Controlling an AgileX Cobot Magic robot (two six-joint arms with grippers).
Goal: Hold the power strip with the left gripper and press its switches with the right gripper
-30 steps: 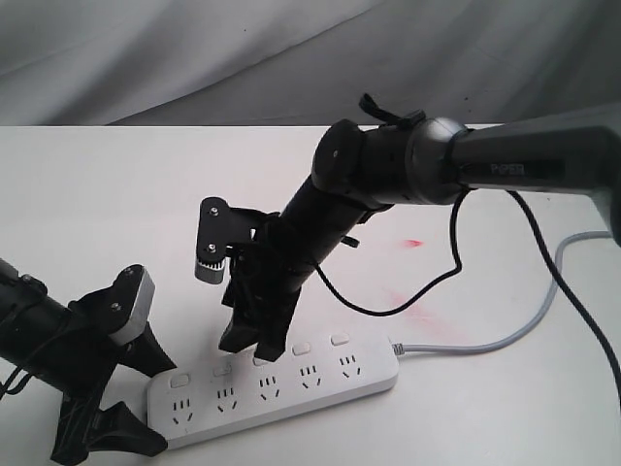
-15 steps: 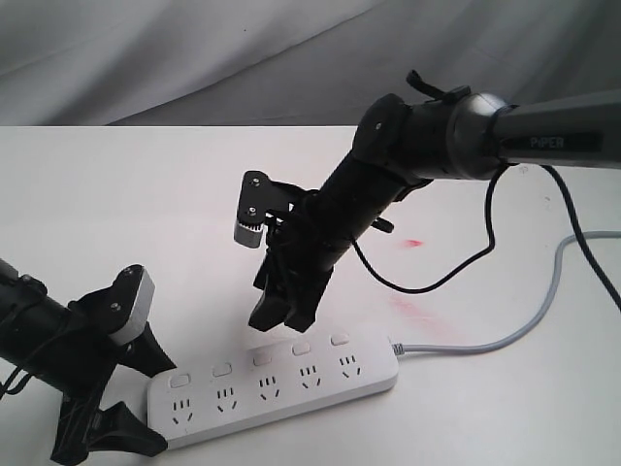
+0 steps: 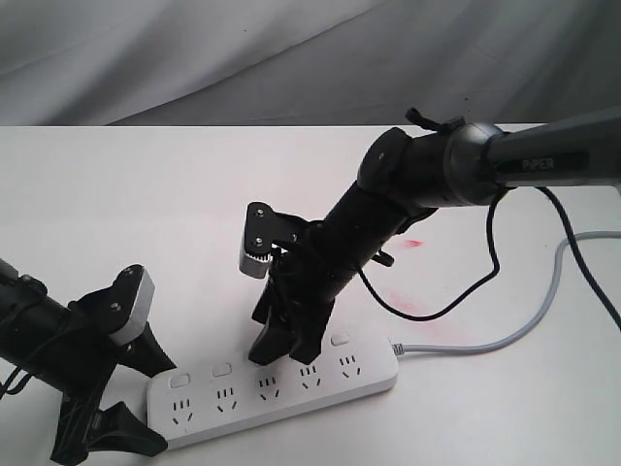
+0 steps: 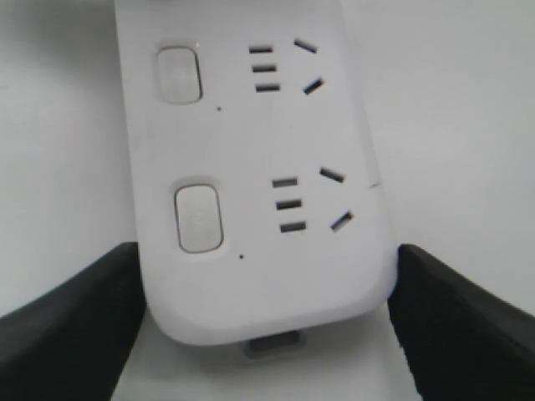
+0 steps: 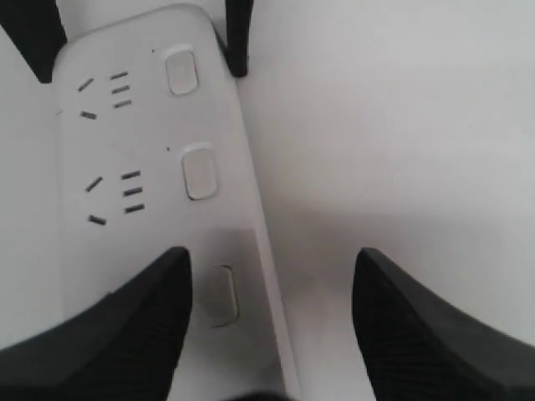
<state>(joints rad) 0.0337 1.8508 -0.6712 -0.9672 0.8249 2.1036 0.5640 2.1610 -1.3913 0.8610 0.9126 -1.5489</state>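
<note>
The white power strip (image 3: 330,383) lies along the front of the table, and its grey cord (image 3: 485,345) runs off to the right. My left gripper (image 3: 155,406) is shut on the strip's left end. In the left wrist view the gripper (image 4: 267,251) has a black finger (image 4: 67,326) against each long side of the power strip (image 4: 251,134). My right gripper (image 3: 281,351) is open, low over the middle switches. The first two switches (image 3: 222,370) show to its left. In the right wrist view the gripper (image 5: 272,255) straddles the strip's edge, with the third switch (image 5: 219,294) beside one finger. I cannot tell if it touches.
A loose black cable (image 3: 437,301) hangs from the right arm and loops onto the white table (image 3: 116,204). Red smears (image 3: 415,309) mark the tabletop behind the strip. Grey cloth (image 3: 194,58) hangs beyond the table's far edge.
The right gripper lifted off the strip, shifted a little toward the cord end, and has come down over the switches again. The left gripper and the strip have not moved.
</note>
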